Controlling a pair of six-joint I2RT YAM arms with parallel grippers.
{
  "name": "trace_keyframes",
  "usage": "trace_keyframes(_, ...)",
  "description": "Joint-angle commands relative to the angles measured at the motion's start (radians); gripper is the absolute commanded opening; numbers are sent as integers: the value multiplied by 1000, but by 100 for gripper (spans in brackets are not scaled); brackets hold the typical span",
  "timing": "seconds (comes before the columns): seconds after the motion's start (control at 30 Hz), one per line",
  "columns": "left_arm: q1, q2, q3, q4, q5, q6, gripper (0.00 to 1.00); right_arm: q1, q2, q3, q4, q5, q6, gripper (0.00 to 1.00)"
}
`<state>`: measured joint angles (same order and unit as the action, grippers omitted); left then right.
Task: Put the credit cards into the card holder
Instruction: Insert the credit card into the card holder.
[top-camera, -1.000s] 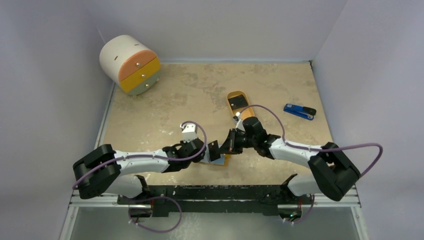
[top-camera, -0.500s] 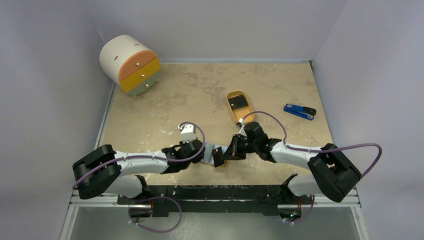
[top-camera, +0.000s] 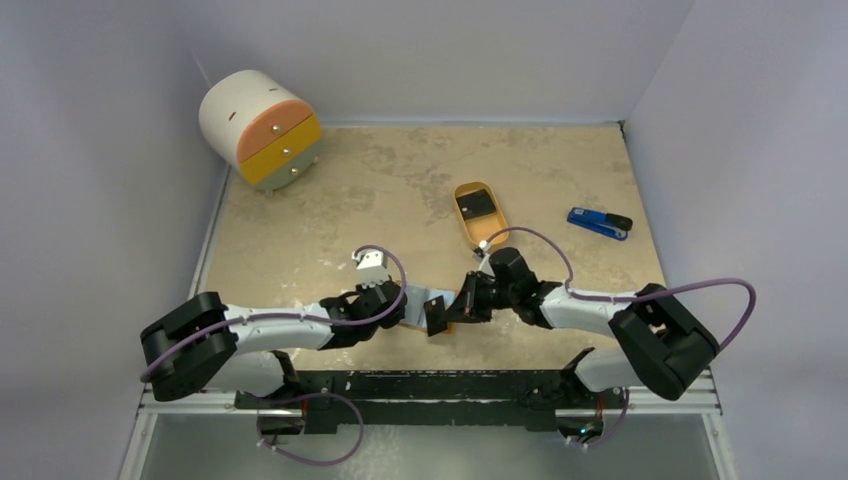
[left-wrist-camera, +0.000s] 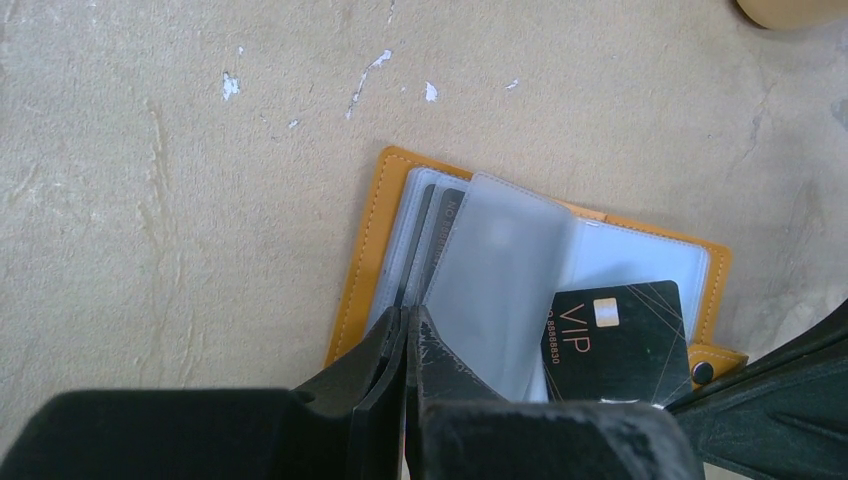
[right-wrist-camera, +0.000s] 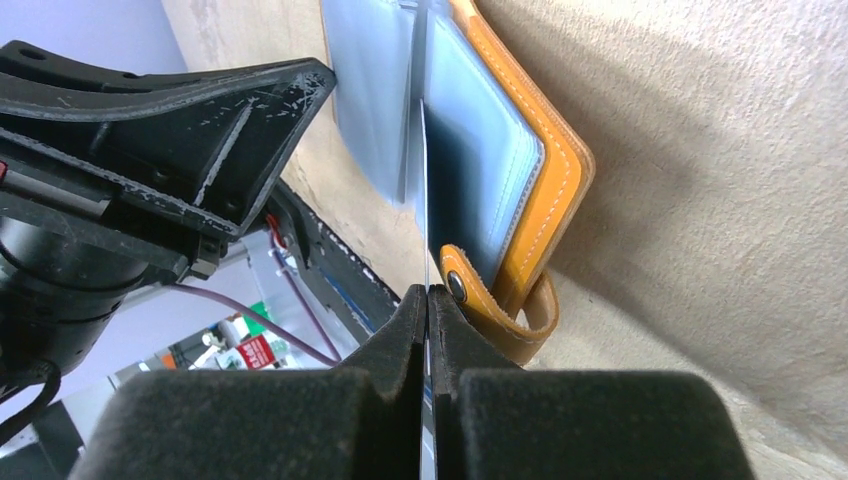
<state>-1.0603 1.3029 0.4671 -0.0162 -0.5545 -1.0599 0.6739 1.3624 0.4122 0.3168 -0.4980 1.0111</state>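
The card holder (left-wrist-camera: 368, 252) lies open near the table's front edge, orange cover down, clear sleeves fanned up. My left gripper (left-wrist-camera: 408, 322) is shut on the edge of one clear sleeve (left-wrist-camera: 495, 270). My right gripper (right-wrist-camera: 427, 296) is shut on a black credit card (left-wrist-camera: 620, 335) marked VIP. That card stands edge-on (right-wrist-camera: 423, 190) between the sleeves, beside the snap tab (right-wrist-camera: 505, 305). From above, the two grippers (top-camera: 405, 305) (top-camera: 455, 308) meet at the holder (top-camera: 432, 300). Another dark card (top-camera: 477, 205) lies in the orange tray (top-camera: 492, 232).
A blue-and-black gadget (top-camera: 600, 222) lies at the right. A round white drawer unit (top-camera: 260, 128) with orange and yellow fronts stands at the back left. The table's front rail (top-camera: 430, 385) runs just in front of the holder.
My right gripper has brought the black card down and toward the front edge, into the open holder. The left gripper has closed the last bit on the sleeve.
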Motion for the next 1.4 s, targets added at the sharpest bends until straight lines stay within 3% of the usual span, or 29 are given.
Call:
trace_keyframes(0.0,3,1,-33,-72,8,-12,0,5,2,-16,119,-27,34,0)
trace_keyframes(0.87,3,-1,-27,-73,7,-14,0,4,-104,-64,44,17,23,0)
trace_keyframes(1.37,3,-2,-21,-79,7,-12,0,4,-49,-20,76,-22,0,0)
